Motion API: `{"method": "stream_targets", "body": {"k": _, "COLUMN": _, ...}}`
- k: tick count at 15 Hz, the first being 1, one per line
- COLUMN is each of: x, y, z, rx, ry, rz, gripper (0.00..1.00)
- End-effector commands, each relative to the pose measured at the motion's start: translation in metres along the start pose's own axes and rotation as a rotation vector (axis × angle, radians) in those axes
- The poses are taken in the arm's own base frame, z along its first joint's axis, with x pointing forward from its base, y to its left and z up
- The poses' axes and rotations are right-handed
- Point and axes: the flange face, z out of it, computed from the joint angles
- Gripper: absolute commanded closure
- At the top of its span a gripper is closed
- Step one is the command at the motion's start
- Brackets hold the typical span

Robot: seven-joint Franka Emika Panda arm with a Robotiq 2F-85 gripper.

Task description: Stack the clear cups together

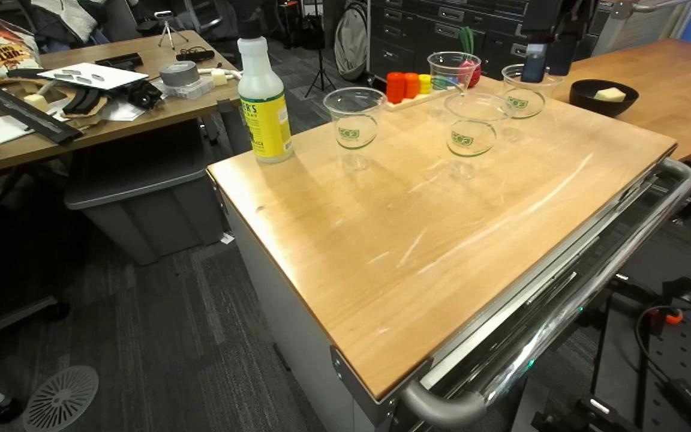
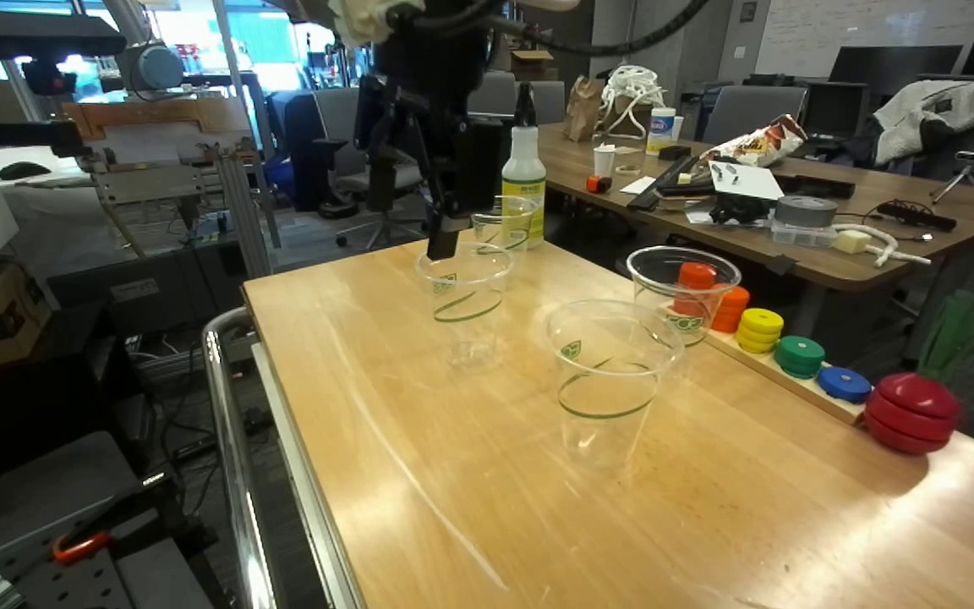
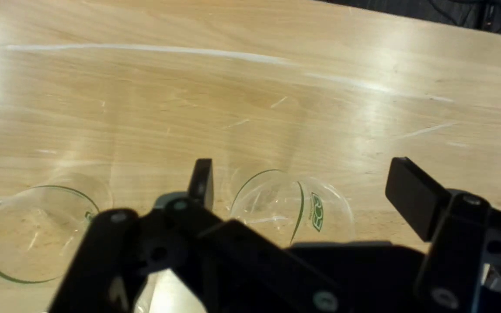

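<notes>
Several clear cups stand upright and apart on the wooden table. In an exterior view, one (image 1: 354, 120) is beside the spray bottle, one (image 1: 471, 137) is nearer the handle, one (image 1: 446, 67) is by the toy and one (image 1: 524, 99) is farther back. The same cups show in an exterior view (image 2: 504, 227) (image 2: 466, 306) (image 2: 610, 385) (image 2: 681, 296). My gripper (image 2: 413, 218) is open and empty above the table; a fingertip overlaps a cup's rim there. In the wrist view, a cup (image 3: 292, 211) shows between the spread fingers (image 3: 302, 187), and another cup (image 3: 39, 234) is at the left.
A yellow-labelled spray bottle (image 1: 269, 114) stands at the table edge. A coloured disc toy (image 2: 800, 357) and a red vegetable toy (image 2: 911, 414) sit along one side. A dark bowl (image 1: 600, 105) holds a pale block. A metal handle (image 1: 531, 354) runs along the opposite edge.
</notes>
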Motion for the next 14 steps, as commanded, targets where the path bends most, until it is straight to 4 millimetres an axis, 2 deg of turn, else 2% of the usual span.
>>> {"method": "stream_targets", "body": {"k": 1, "x": 0.030, "y": 0.007, "z": 0.010, "rx": -0.014, "ry": 0.007, "rz": 0.083, "gripper": 0.00}}
{"method": "stream_targets", "body": {"k": 7, "x": 0.057, "y": 0.024, "z": 0.029, "rx": -0.036, "ry": 0.007, "rz": 0.212, "gripper": 0.00}}
{"method": "stream_targets", "body": {"k": 11, "x": 0.066, "y": 0.035, "z": 0.039, "rx": -0.034, "ry": -0.003, "rz": 0.278, "gripper": 0.00}}
{"method": "stream_targets", "body": {"k": 12, "x": 0.067, "y": 0.037, "z": 0.042, "rx": -0.026, "ry": -0.011, "rz": 0.285, "gripper": 0.25}}
{"method": "stream_targets", "body": {"k": 13, "x": 0.067, "y": 0.038, "z": 0.043, "rx": -0.022, "ry": -0.018, "rz": 0.287, "gripper": 0.27}}
{"method": "stream_targets", "body": {"k": 14, "x": 0.067, "y": 0.038, "z": 0.043, "rx": -0.013, "ry": -0.022, "rz": 0.285, "gripper": 0.34}}
